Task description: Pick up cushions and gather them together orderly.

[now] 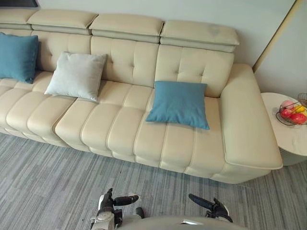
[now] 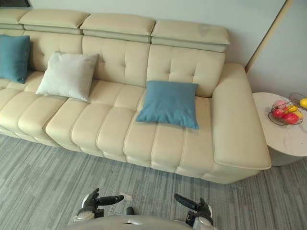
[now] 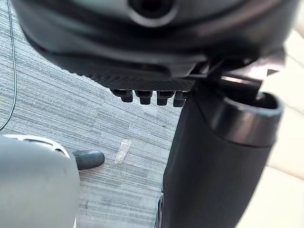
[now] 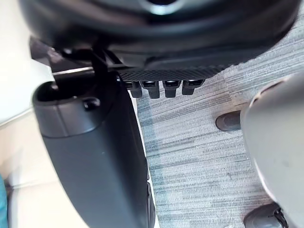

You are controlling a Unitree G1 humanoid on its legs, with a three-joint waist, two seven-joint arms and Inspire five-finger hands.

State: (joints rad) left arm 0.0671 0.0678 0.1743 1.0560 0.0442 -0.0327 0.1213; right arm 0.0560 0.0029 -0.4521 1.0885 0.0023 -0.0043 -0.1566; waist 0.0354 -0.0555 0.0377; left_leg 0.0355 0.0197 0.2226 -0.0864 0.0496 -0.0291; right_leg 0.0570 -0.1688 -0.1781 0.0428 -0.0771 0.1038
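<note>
Left hand: your left hand hangs low over the carpet in front of the sofa. Its fingers are stretched out straight toward the other hand, and it holds and touches nothing.
Right hand: your right hand is at the same height, with its fingers straight and pointing back at the left one. It is empty too.
Right blue cushion: this blue cushion leans on the backrest of the seat next to the sofa's right armrest, well apart from both of your hands.
Grey cushion: the pale grey cushion stands tilted against the backrest further to your left, apart from the other two.
Left blue cushion: the second blue cushion sits at the far left, partly cut off by the edge.
Side table: the round table stands beside the right armrest and carries a wire basket of fruit.
Floor: a small pale scrap lies on the carpet.
</note>
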